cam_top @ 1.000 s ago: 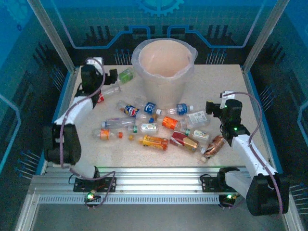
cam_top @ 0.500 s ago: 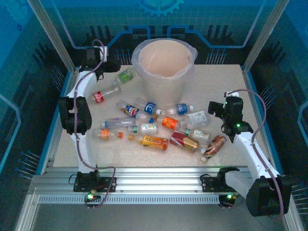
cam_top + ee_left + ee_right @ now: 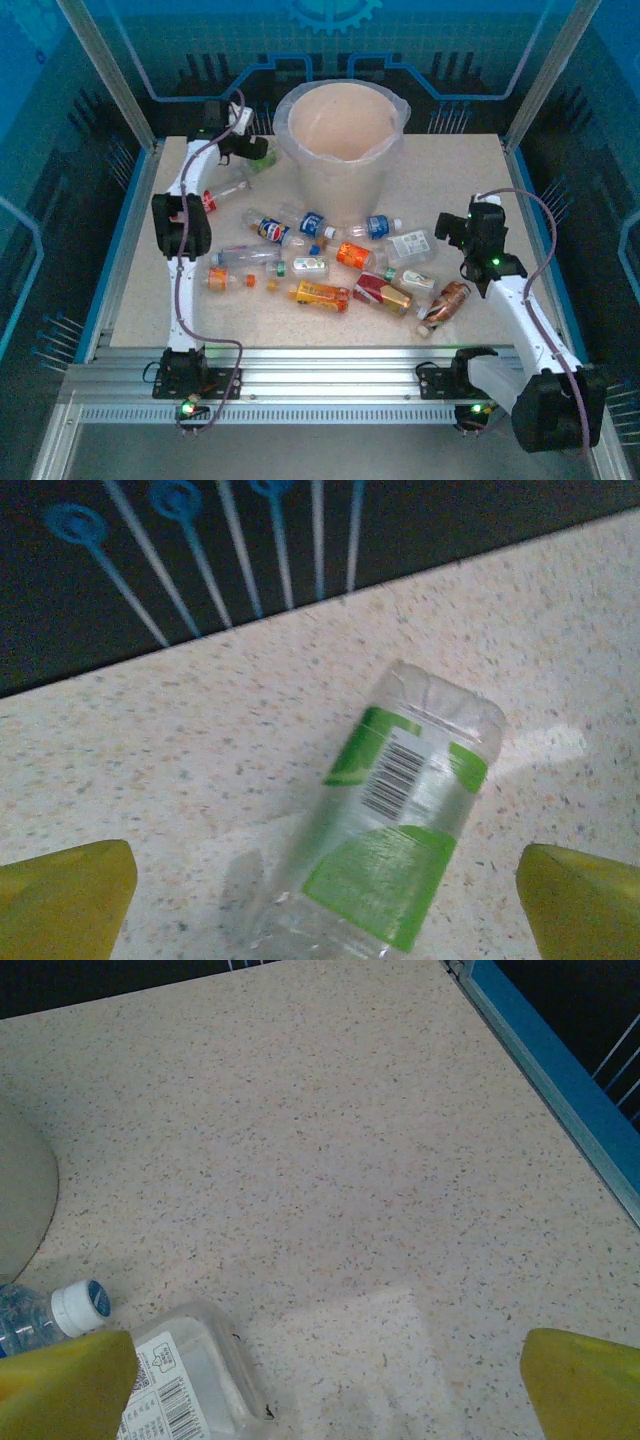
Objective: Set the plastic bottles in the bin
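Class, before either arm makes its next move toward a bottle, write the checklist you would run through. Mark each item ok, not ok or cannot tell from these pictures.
1. The left gripper is open: ok.
2. The green-labelled bottle lies between the left fingertips: ok.
3. The left gripper is low enough to close on it: cannot tell.
4. The right gripper is open: ok.
5. The white-labelled bottle is centred between the right fingertips: not ok, it lies off toward one finger.
6. The bin is upright with its mouth unblocked: ok.
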You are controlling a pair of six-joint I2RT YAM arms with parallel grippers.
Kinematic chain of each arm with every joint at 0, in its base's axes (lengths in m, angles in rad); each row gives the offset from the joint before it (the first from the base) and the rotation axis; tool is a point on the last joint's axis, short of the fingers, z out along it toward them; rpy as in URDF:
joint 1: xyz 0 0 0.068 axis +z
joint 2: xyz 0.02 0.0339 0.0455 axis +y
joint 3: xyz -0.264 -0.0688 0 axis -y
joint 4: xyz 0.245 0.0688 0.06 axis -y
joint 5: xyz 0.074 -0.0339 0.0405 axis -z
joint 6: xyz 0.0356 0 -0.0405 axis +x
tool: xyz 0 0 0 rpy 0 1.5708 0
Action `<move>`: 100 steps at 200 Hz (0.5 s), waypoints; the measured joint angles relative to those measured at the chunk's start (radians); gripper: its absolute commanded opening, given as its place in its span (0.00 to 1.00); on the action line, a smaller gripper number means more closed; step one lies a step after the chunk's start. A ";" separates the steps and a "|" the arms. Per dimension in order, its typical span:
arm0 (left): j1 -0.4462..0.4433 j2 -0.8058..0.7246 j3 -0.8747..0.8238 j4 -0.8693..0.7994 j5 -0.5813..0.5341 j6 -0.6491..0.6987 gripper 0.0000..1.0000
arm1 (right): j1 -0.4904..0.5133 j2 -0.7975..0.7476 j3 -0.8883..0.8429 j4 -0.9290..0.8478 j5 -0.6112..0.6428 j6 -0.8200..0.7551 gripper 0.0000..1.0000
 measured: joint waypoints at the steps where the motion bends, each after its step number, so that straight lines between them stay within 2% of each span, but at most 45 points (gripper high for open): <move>1: 0.000 0.001 0.001 0.000 0.000 0.001 0.99 | 0.000 0.000 0.000 0.000 0.000 0.000 1.00; 100: -0.027 0.080 0.054 -0.073 -0.013 0.087 0.99 | 0.018 -0.027 0.000 -0.005 0.025 0.009 1.00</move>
